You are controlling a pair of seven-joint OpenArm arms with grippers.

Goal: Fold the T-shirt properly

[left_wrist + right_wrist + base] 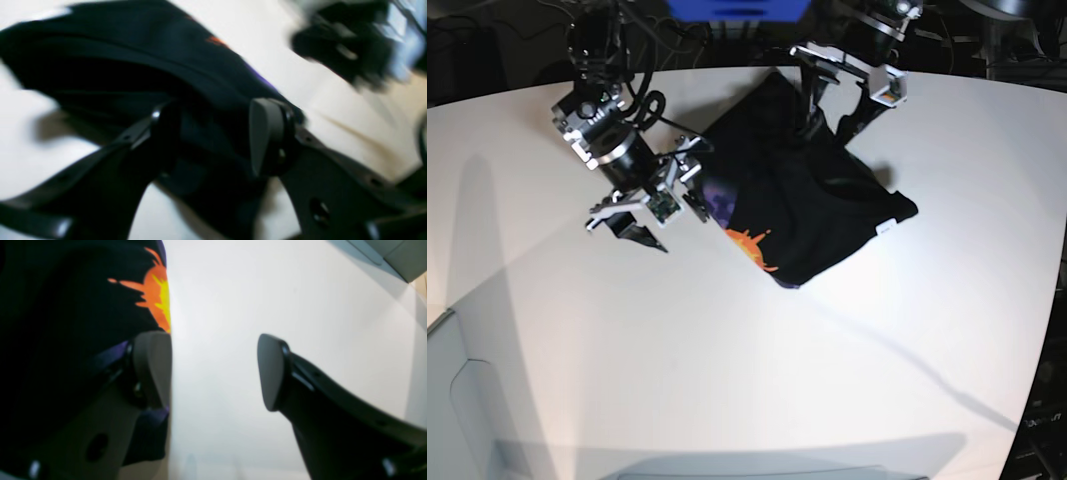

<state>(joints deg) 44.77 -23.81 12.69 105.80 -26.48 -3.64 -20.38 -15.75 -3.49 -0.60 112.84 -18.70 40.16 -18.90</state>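
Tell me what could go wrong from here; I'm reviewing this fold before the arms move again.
Two risks, both judgement calls:
1. The left tool is parted and empty above the black cloth of the T-shirt. Dipping too low could drag that layer and undo the fold.
2. The right tool is open well above the table, one finger over the shirt's printed edge. A sideways move lower down could snag and rumple it.

From where I stand, nothing here can be read. The T-shirt [802,205] carries an orange, yellow and purple print [749,243] with no letters I can make out, and its small white tag [887,226] is too tiny to show any wording. No labels or numbers show elsewhere.
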